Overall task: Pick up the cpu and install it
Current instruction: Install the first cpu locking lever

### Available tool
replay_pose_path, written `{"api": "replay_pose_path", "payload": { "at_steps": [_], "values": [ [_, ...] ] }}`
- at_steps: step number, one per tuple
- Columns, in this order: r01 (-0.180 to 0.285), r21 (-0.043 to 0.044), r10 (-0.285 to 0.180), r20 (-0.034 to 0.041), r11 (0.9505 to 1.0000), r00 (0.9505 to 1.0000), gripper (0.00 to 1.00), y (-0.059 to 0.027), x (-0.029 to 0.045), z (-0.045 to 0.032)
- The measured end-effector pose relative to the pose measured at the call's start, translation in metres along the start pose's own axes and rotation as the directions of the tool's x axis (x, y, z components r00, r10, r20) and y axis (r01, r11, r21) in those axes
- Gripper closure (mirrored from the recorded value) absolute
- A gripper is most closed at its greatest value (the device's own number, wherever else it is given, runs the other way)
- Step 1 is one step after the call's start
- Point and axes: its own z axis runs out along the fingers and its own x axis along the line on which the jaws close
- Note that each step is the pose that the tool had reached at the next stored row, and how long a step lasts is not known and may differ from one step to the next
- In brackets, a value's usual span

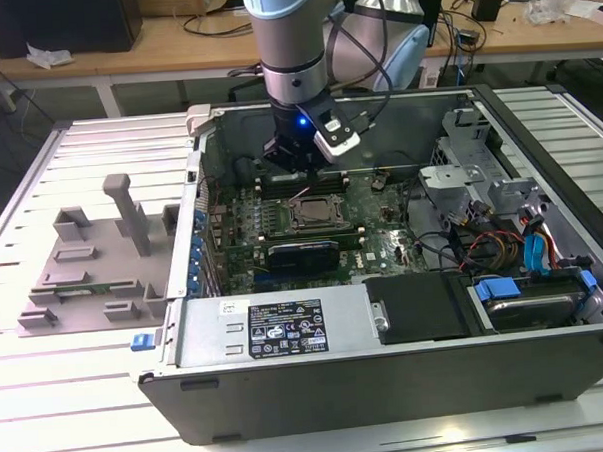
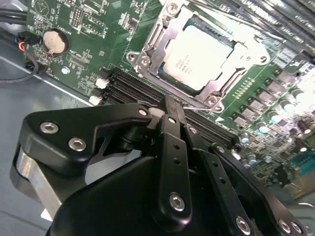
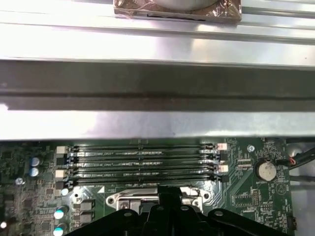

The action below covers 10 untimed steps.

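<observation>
The cpu (image 2: 197, 55) lies flat in the metal-framed socket (image 2: 147, 60) on the green motherboard, silver top up; in the exterior view the cpu (image 1: 314, 213) sits mid-board inside the open computer case. My gripper (image 2: 170, 104) hangs just above the board beside the socket, over the black memory slots (image 2: 133, 91). Its fingers are shut together with nothing between them. In the first wrist view the gripper (image 3: 167, 192) covers part of the socket frame (image 3: 129, 198). In the exterior view the gripper (image 1: 297, 168) hovers a little behind the socket.
The case walls (image 1: 286, 332) surround the board; a drive cage and cable bundle (image 1: 502, 227) fill the exterior view's right. A grey plastic fixture (image 1: 93, 265) with upright blocks stands on the table at the exterior view's left. A coin battery (image 3: 266, 170) sits near the memory slots.
</observation>
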Motion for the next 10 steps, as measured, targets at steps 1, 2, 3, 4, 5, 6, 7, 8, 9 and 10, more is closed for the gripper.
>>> {"api": "replay_pose_path", "payload": {
  "at_steps": [1, 2, 3, 4, 5, 6, 7, 8, 9, 10],
  "values": [
    [0.001, -0.0002, -0.001, 0.0074, 1.0000, 1.0000, 0.89, 0.0002, 0.0002, 0.0003],
    [0.005, -0.0007, -0.005, 0.0323, 1.0000, 0.9995, 0.89, 0.0009, 0.0015, 0.0011],
    [0.006, -0.0010, -0.006, 0.0427, 1.0000, 0.9991, 0.89, 0.0014, 0.0025, 0.0015],
    [0.007, -0.0011, -0.007, 0.0494, 1.0000, 0.9988, 0.89, 0.0018, 0.0039, 0.0018],
    [0.008, -0.0012, -0.008, 0.0557, 1.0000, 0.9984, 0.89, 0.0023, 0.0060, 0.0021],
    [0.008, -0.0011, -0.008, 0.0602, 1.0000, 0.9982, 0.89, 0.0027, 0.0083, 0.0024],
    [0.009, -0.0012, -0.009, 0.0658, 1.0000, 0.9978, 0.89, 0.0032, 0.0117, 0.0035],
    [0.009, -0.0012, -0.009, 0.0689, 1.0000, 0.9976, 0.89, 0.0033, 0.0137, 0.0051],
    [0.010, -0.0012, -0.010, 0.0716, 1.0000, 0.9974, 0.89, 0.0030, 0.0148, 0.0076],
    [0.009, -0.0012, -0.009, 0.0738, 1.0000, 0.9972, 0.89, 0.0027, 0.0151, 0.0094]
  ]
}}
